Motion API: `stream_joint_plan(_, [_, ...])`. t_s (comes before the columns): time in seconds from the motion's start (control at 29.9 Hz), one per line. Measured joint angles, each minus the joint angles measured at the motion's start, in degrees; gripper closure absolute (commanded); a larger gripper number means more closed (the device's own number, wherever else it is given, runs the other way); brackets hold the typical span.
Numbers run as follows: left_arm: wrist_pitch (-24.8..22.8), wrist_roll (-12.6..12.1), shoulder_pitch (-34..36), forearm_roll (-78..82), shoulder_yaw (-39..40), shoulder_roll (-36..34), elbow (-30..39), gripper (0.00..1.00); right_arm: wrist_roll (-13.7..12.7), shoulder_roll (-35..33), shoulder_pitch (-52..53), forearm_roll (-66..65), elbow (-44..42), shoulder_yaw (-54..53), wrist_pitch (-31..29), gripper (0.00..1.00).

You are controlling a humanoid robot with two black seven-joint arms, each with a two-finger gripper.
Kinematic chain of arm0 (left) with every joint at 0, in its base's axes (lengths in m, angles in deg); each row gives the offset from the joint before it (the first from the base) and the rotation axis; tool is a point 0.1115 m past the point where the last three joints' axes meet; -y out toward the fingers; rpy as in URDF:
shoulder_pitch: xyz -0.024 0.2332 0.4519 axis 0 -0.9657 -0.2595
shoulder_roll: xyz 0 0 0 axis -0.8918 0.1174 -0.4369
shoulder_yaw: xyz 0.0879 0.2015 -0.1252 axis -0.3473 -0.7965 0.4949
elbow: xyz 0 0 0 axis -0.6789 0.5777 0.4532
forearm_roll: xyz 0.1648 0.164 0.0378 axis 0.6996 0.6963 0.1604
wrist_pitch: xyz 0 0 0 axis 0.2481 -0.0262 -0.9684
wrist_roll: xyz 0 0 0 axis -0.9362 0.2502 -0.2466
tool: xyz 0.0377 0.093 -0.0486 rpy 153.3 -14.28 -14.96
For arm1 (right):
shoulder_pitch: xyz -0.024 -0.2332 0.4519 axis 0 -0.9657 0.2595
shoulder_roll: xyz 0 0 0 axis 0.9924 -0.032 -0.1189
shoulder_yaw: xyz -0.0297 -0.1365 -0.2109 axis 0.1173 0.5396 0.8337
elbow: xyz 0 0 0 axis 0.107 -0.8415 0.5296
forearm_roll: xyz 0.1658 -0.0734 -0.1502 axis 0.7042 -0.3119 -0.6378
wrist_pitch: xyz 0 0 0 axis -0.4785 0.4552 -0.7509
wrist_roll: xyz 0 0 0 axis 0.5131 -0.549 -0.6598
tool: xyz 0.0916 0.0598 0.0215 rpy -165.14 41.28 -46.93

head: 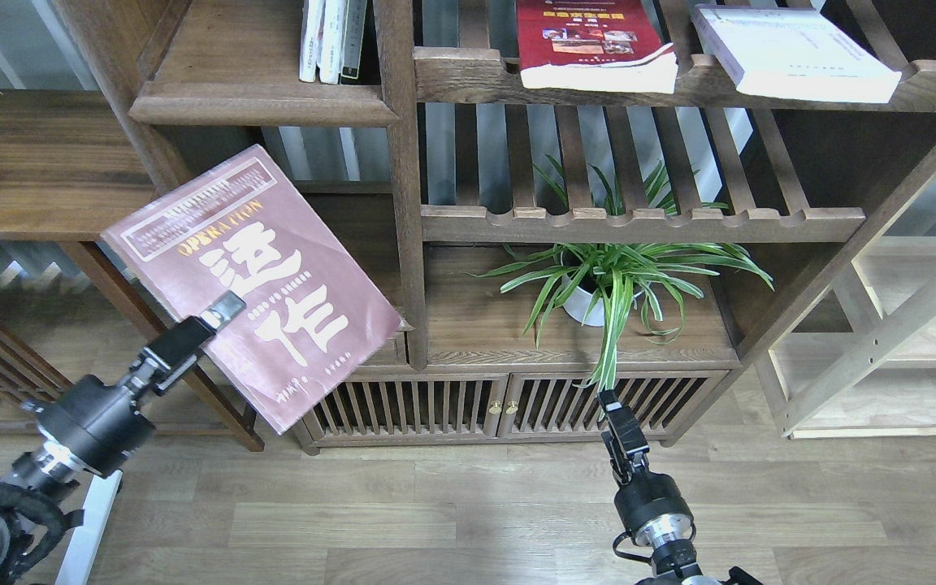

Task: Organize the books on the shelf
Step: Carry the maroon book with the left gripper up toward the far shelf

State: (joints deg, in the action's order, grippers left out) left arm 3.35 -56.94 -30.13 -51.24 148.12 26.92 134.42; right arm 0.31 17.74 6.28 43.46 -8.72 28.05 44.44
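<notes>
The left gripper (220, 311) is clamped on the left edge of the maroon book (253, 280), which hangs tilted in mid-air, cover w/ big white characters facing up, just below the moulded front edge of the solid dark-brown shelf (261, 101) and left of the bookcase's upright post. The right gripper (616, 416) sits low in front of the slatted cabinet doors (484, 402), near the drooping leaves of the potted plant (610, 280), holding nothing (seen end-on & dark, so can't tell whether its fingers are parted). The red book (590, 41) and the pale book (793, 53) lie flat, apart, on the upper slatted rack (468, 77), while thin volumes (331, 41) stand upright at the right end of the shelf.
</notes>
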Motion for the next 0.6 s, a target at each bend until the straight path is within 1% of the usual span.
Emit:
stream_joint_plan(0.3, [0.0, 0.0, 0.9, 8.4, 6.7, 0.2, 5.0, 1.00, 0.0, 0.0, -0.2, 0.0, 0.1, 0.0, 0.0, 0.01])
stream_joint_plan(0.6, [0.0, 0.0, 5.8, 15.0, 15.5, -2.1, 6.2, 1.00, 0.0, 0.0, 0.1, 0.0, 0.1, 0.0, 0.0, 0.01])
